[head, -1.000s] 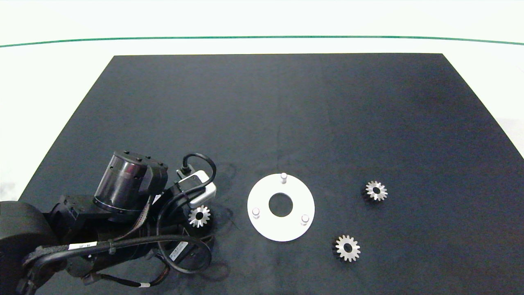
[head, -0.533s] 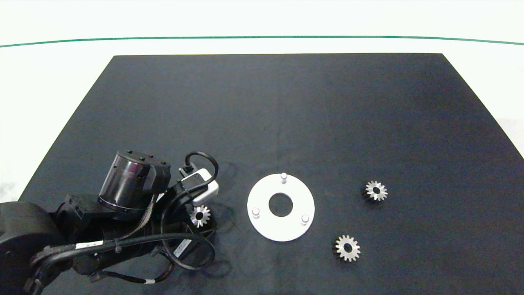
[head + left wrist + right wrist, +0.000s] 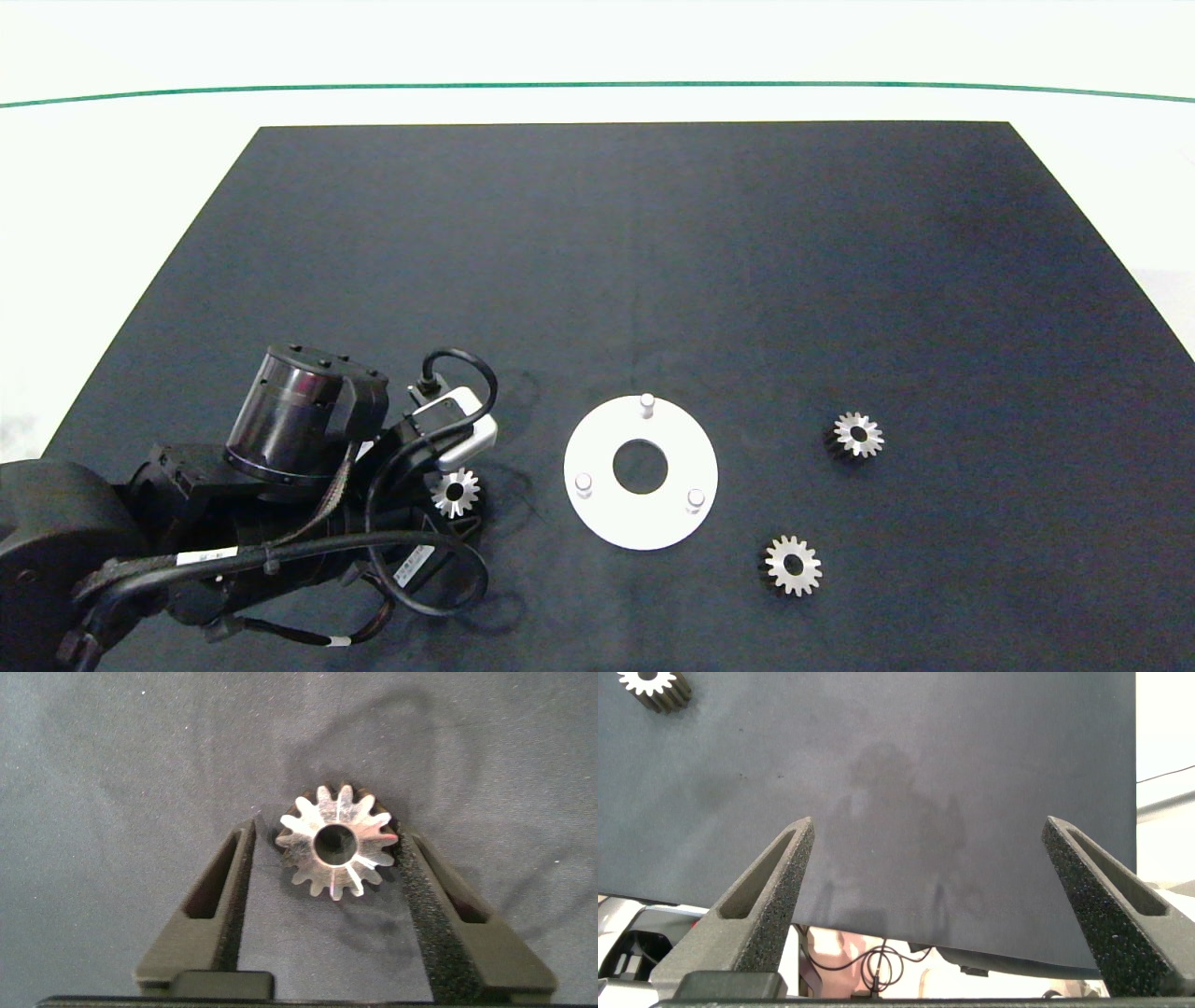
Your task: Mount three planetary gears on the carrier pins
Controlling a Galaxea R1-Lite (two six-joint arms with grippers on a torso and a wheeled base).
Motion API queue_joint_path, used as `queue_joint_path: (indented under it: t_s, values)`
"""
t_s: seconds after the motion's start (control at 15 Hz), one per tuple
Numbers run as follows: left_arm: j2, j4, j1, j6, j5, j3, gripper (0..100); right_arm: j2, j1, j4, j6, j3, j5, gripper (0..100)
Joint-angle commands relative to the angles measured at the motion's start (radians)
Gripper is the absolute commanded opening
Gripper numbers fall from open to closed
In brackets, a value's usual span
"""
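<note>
1. The gear being worked on lies flat on the dark mat, just left of the white disc in the head view. The left claw straddles it. One foam pad looks to be touching the teeth and the other is right beside them, so the claw is closing on the gear, but a firm pinch cannot be confirmed.

2. To do this step well, I would finish the squeeze with the pads square across opposite teeth and the gear centred between them. It should be lifted level, so that the centre hole faces straight down for the pin.

3. The nearest pin stands on the left side of the disc. All three pins are bare. Lining the hole up over the pin before lowering matters, as a tilted gear would likely jam.

4. Two more gears lie to the right of the disc, well apart from it.

5. The right claw is spread wide and empty over the mat's edge, out of the head view.

6. In the head view the left arm and its cables cover the claw's fingers, so contact shows only from the wrist. How far the pads sit down the gear's thickness cannot be made out.
</note>
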Motion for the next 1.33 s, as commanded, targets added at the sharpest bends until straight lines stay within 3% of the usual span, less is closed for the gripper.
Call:
queue_joint_path:
  t_s: [0.07,1.33]
  values:
    - [0.001,0.001,0.003,0.004,0.001,0.001,51,0.001,0.0,0.002,-0.001,0.0,0.0,100]
    - [0.001,0.004,0.006,0.009,0.0,-0.002,14,0.0,0.001,0.002,-0.001,0.001,0.0,100]
